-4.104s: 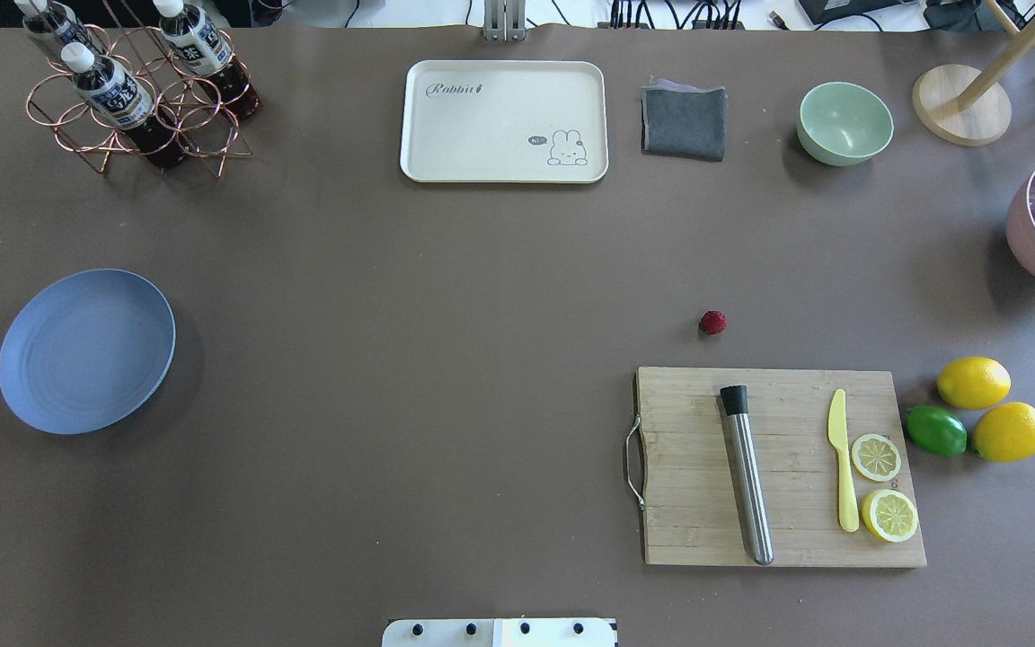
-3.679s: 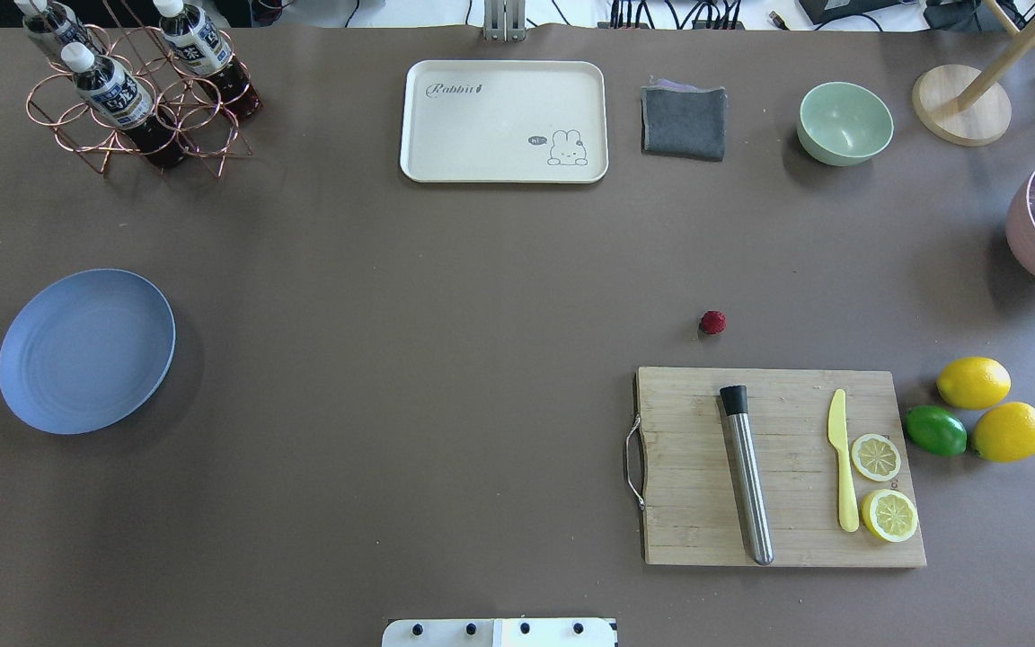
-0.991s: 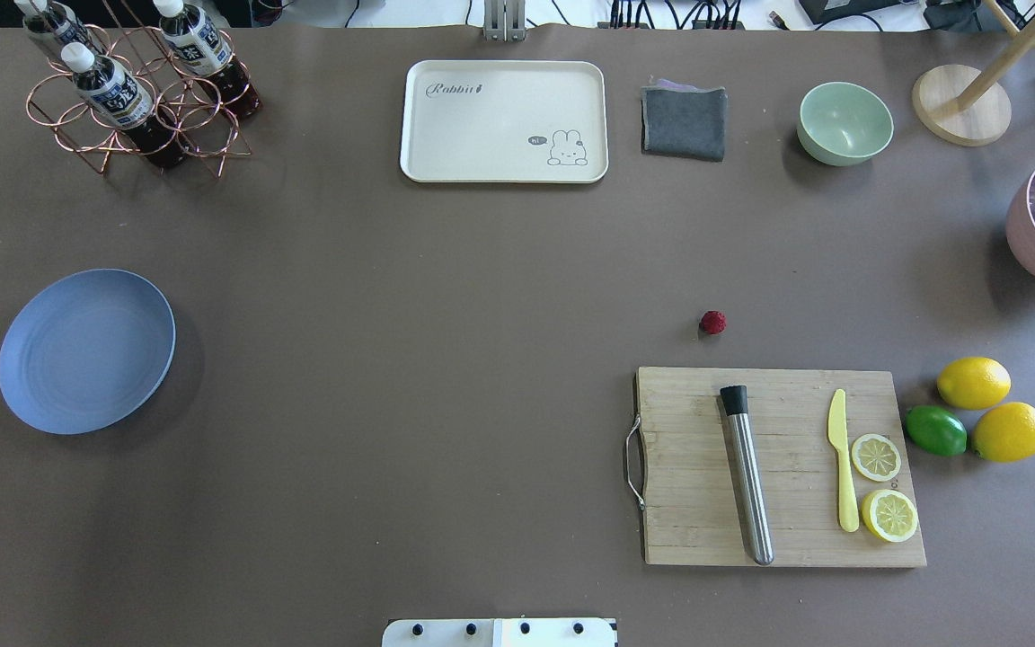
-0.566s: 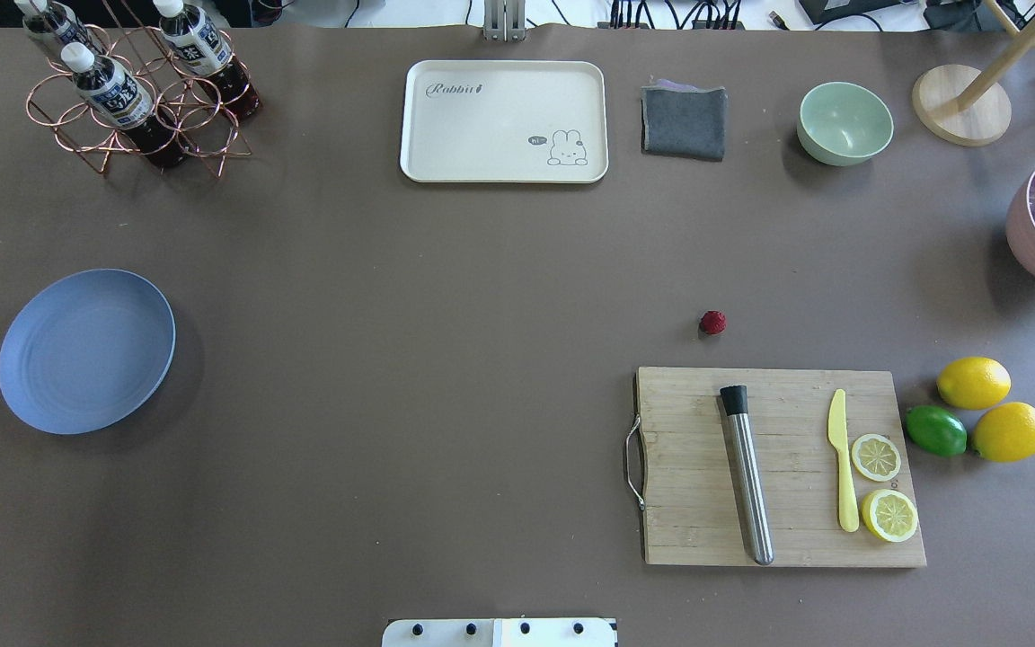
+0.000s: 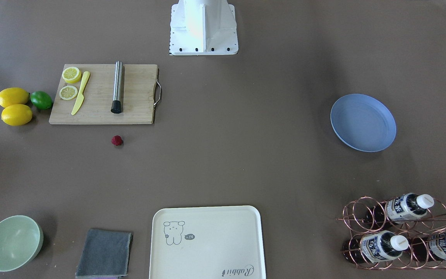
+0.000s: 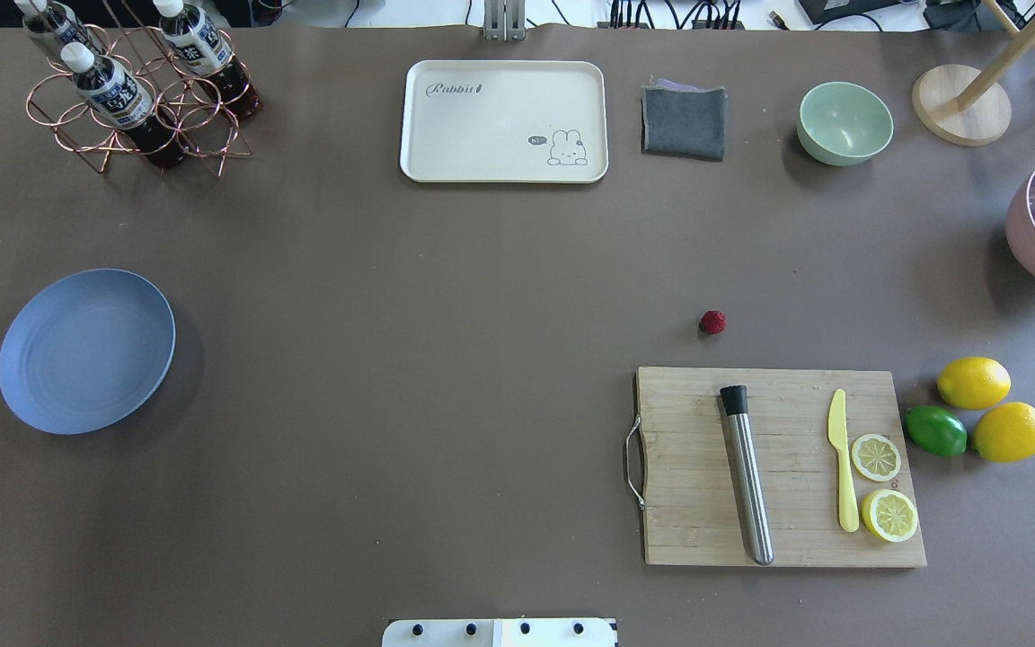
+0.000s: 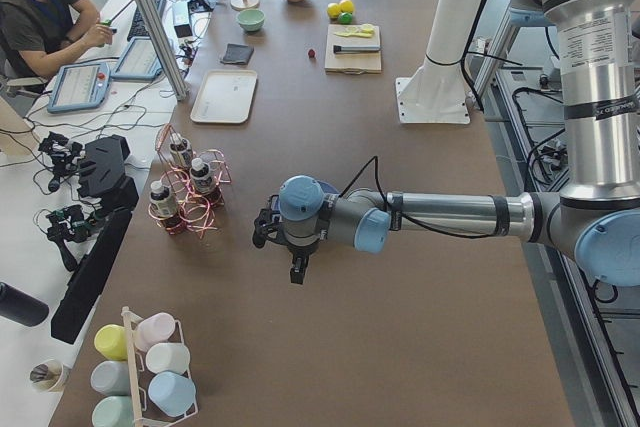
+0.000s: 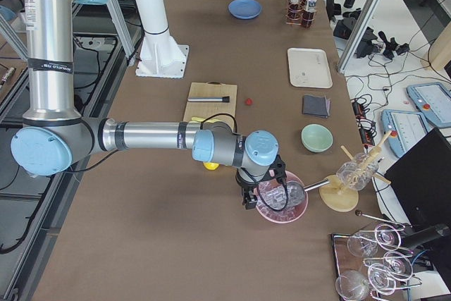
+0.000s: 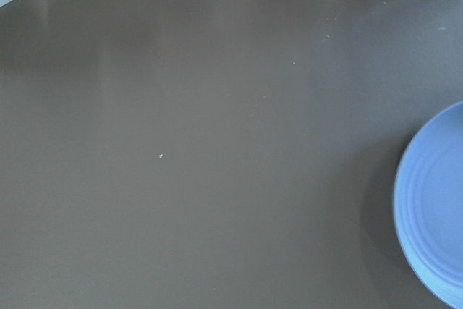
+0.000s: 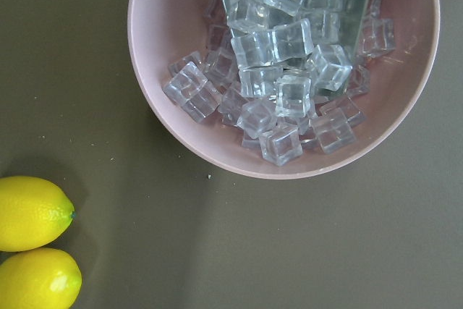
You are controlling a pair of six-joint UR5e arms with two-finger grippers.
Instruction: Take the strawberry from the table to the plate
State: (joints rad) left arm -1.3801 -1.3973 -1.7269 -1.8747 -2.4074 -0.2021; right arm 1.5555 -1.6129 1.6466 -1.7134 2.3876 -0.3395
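Although plate point(image 9: 434, 208) cut off in left wrist view, strawberry point(image 6: 712, 322) lies exposed.

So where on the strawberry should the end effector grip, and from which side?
Probably across its widest middle, coming straight down from above. The strawberry is small, round and bumpy, lying alone on the table, so a side approach has little to catch. Close parallel to the cutting board edge, which lies close on the robot's side.

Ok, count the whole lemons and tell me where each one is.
2. The far lemon lies right of the cutting board; the near lemon lies just right of the lime. The lemon slices aren't counted; none looks hidden.
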